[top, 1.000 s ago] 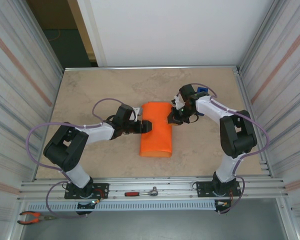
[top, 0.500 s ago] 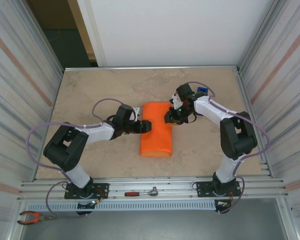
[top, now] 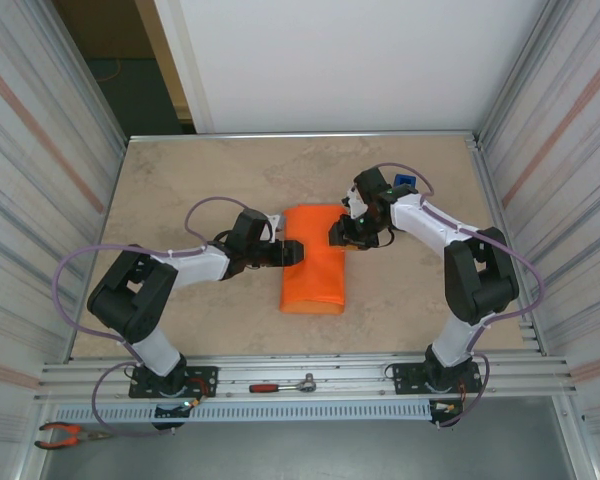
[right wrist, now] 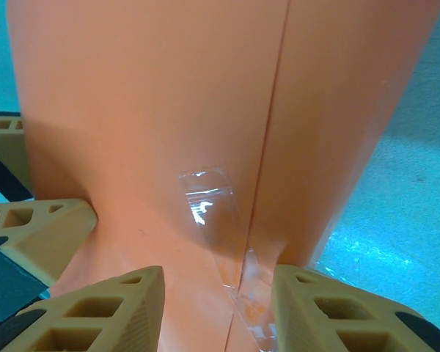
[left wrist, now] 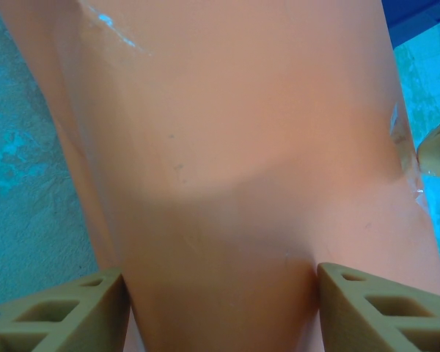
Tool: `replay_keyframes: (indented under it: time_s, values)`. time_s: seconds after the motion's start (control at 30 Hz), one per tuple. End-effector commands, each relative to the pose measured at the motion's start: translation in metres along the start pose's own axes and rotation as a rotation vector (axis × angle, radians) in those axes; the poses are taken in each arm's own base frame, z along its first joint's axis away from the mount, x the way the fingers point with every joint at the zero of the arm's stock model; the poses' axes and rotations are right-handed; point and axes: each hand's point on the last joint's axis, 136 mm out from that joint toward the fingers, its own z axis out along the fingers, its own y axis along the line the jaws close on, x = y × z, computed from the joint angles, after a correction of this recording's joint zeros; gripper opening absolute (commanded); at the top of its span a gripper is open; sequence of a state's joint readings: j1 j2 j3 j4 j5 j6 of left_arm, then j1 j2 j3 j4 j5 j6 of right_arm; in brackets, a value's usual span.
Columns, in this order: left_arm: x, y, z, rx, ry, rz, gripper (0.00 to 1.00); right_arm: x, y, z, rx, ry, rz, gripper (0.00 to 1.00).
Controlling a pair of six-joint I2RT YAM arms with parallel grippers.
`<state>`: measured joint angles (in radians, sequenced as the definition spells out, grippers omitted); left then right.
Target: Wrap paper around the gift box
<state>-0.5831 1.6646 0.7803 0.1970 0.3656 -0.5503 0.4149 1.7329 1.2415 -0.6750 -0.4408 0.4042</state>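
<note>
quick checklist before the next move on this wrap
1. Paper covers the box top: ok.
2. Tape bridges the seam: ok.
3. Right pincer jaws apart over the tape: ok.
4. Left pincer at the paper's left edge: ok.
5. Left pincer actually gripping: cannot tell.
6. Near end folded shut: cannot tell.
</note>
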Motion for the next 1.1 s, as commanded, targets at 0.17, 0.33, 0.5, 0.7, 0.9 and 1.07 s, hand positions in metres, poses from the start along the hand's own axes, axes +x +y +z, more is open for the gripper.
replay_keyframes:
  time_s: [0.17, 0.33, 0.5, 0.7, 0.9, 1.07]
  values:
    - [0.068, 0.063, 0.004, -0.232, 0.193, -0.084, 0.63, 0.005, -0.017, -0.009, 0.086, -0.035, 0.034, 0.49]
    - [0.068, 0.062, 0.005, -0.229, 0.193, -0.083, 0.63, 0.002, -0.021, -0.028, 0.114, -0.114, 0.041, 0.51]
    - [0.07, 0.064, 0.004, -0.231, 0.195, -0.085, 0.63, 0.004, -0.021, -0.038, 0.155, -0.143, 0.017, 0.39]
    - [0.07, 0.064, 0.004, -0.23, 0.195, -0.085, 0.63, 0.007, -0.028, -0.028, 0.261, -0.116, -0.04, 0.1]
    - [0.067, 0.061, 0.005, -0.225, 0.19, -0.086, 0.63, 0.007, -0.037, -0.011, 0.355, -0.087, -0.083, 0.04]
    - [0.066, 0.061, 0.005, -0.227, 0.19, -0.084, 0.63, 0.01, -0.032, 0.009, 0.324, -0.06, -0.078, 0.02]
